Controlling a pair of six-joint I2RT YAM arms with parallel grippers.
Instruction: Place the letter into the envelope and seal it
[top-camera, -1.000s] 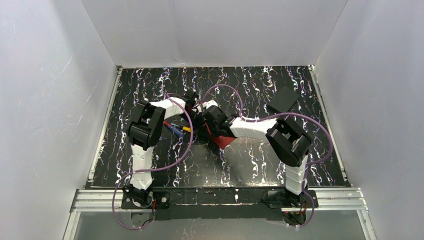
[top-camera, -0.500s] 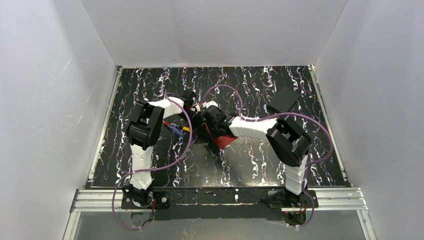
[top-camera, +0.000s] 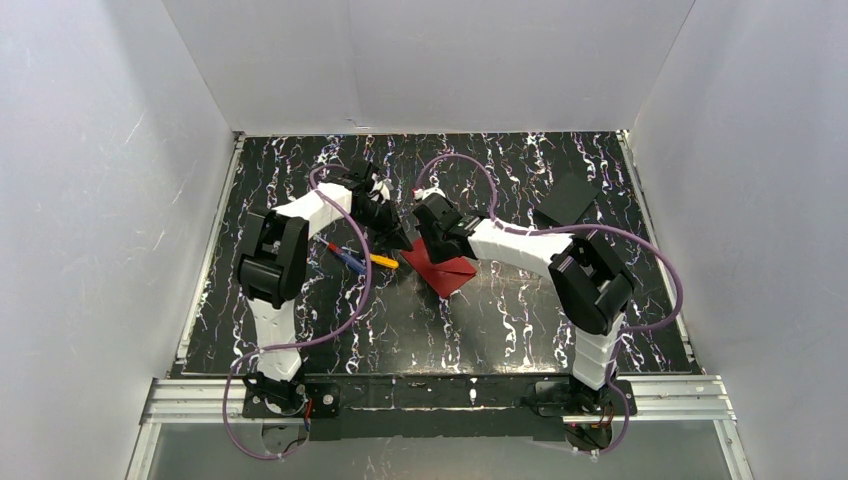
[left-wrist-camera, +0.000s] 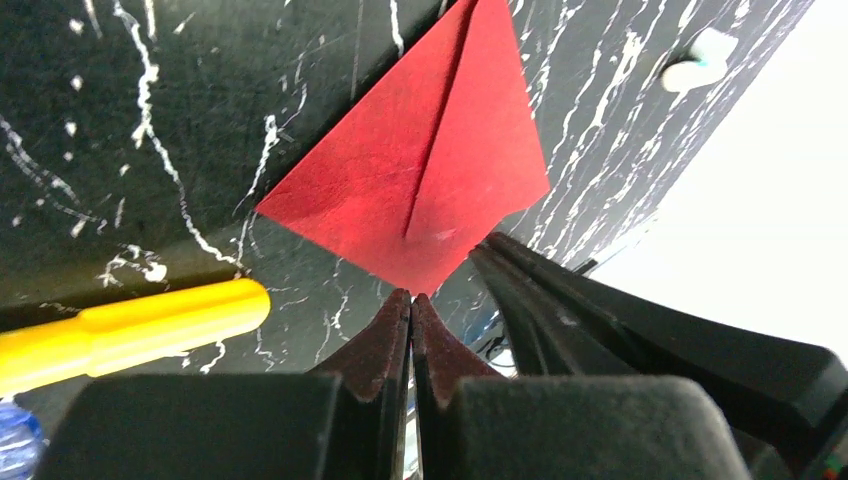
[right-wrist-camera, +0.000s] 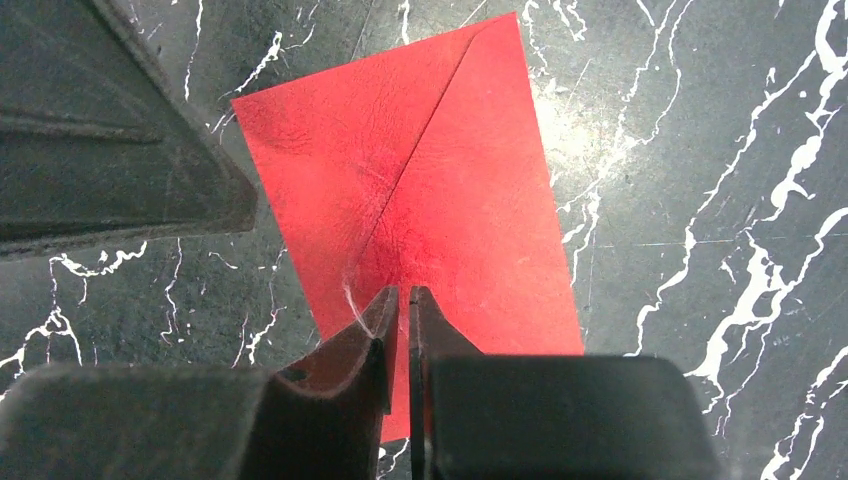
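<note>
The dark red envelope (top-camera: 439, 268) lies flat on the black marbled table, its pointed flap folded down. It shows in the left wrist view (left-wrist-camera: 420, 190) and the right wrist view (right-wrist-camera: 430, 200). The white letter is not in view. My left gripper (top-camera: 404, 243) is shut and empty, its tips at the envelope's left corner (left-wrist-camera: 411, 297). My right gripper (top-camera: 446, 252) is shut and empty, hovering over the envelope's top edge near the flap's point (right-wrist-camera: 399, 293).
A yellow marker (top-camera: 378, 260) and a blue pen (top-camera: 349, 261) lie just left of the envelope; the marker shows in the left wrist view (left-wrist-camera: 130, 330). A black square sheet (top-camera: 568, 199) lies at the back right. White walls enclose the table.
Both grippers have risen a little, the left one also moving toward the back. More of the closed envelope now shows.
</note>
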